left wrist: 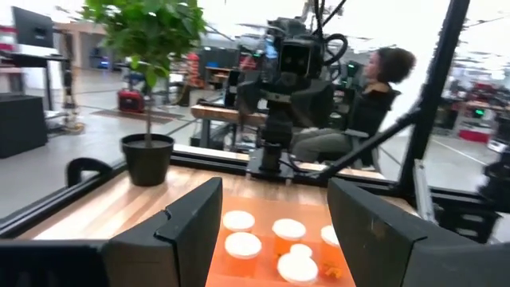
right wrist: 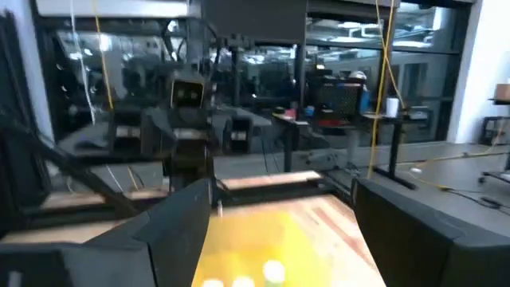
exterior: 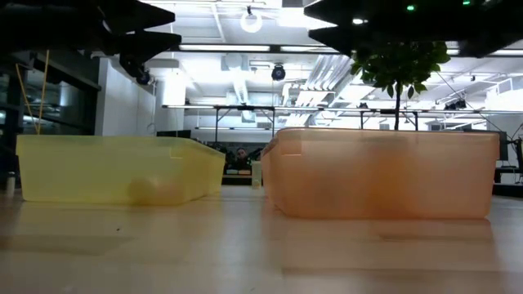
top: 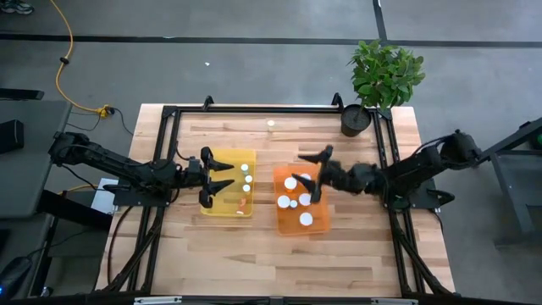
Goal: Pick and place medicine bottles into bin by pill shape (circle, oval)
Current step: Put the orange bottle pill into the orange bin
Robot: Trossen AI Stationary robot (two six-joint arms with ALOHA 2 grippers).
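On the light wooden table (top: 254, 254) sit two see-through plastic bins side by side. The yellow bin (top: 222, 159) is on the left and the orange bin (top: 286, 224) is on the right. They are close together but do not touch.

Small pill bottles with round white caps stand in both bins. The orange bin holds about five of them (top: 290, 183), bunched in its middle. The yellow bin holds about three (top: 246, 178) along the side next to the orange bin. One more small bottle (top: 271, 124) stands alone on the table near the far edge, well apart from the bins.

The left gripper (top: 216, 176) hangs over the yellow bin's left side. Its two dark fingers are spread apart and hold nothing. The right gripper (top: 319, 175) hangs over the orange bin's right side. Its fingers are spread apart too, and they are empty.

A green leafy plant in a black pot (top: 356, 119) stands at the table's far right corner. A person (left wrist: 374, 88) sits in the room behind the table.
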